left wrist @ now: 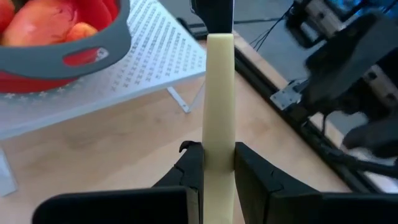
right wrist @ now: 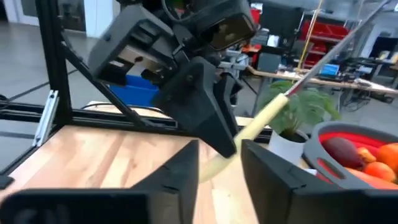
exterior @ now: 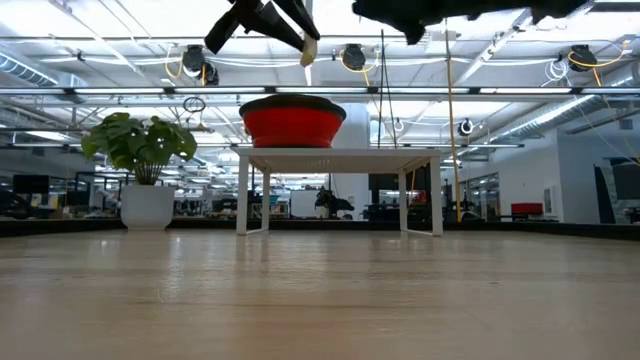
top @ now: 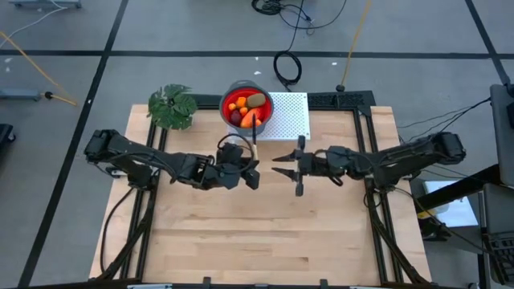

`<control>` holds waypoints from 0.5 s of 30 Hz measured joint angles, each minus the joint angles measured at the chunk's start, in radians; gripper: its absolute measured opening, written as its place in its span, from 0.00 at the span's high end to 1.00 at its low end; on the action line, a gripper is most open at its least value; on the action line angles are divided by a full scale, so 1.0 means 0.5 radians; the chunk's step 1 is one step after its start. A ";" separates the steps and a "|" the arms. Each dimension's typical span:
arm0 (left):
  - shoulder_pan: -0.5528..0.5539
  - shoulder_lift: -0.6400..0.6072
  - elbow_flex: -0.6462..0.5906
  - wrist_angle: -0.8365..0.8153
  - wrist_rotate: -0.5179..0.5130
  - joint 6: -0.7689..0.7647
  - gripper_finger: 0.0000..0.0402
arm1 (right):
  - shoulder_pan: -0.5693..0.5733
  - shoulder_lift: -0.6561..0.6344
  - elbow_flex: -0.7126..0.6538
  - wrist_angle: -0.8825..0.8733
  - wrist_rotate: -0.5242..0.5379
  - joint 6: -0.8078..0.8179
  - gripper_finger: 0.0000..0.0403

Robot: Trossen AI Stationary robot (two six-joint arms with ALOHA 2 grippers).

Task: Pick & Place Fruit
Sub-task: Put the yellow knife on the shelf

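The fruit [top: 245, 106] lies in a red bowl with a grey rim [top: 226, 96]: orange pieces, an olive-brown oval and a dark red ball show. The bowl stands on a white perforated stand [top: 291, 116] at the table's far side. My left gripper [top: 243, 164] hovers above the table near the bowl, shut on a slim pale-yellow knife [left wrist: 219, 93] whose dark blade [left wrist: 214, 15] points toward the bowl. My right gripper [top: 279, 165] is open just to the right of it, level, facing the left gripper [right wrist: 186, 93] and touching nothing. My left gripper pinches the knife's pale-yellow handle [left wrist: 219, 163] between its two fingers [left wrist: 186, 174]. The handle runs crosswise to the fingers and sticks out on both sides. The knife is lifted clear of the table, its blade end reaching over the bowl's near rim [top: 254, 128].
A green leafy plant in a white pot [top: 173, 107] stands left of the bowl at the far edge. Black frame rails [top: 365, 120] border the table. The bare wooden top [top: 257, 233] spreads toward the near edge. Cables lie on the floor beyond.
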 joint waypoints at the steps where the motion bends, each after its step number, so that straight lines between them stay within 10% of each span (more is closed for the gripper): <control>1: -0.003 0.002 0.000 0.024 -0.002 0.006 0.87 | -0.013 0.023 0.034 -0.014 -0.021 0.013 0.68; 15: -0.076 0.012 0.001 0.081 -0.147 0.015 0.87 | -0.171 0.086 0.183 0.005 -0.198 0.714 0.39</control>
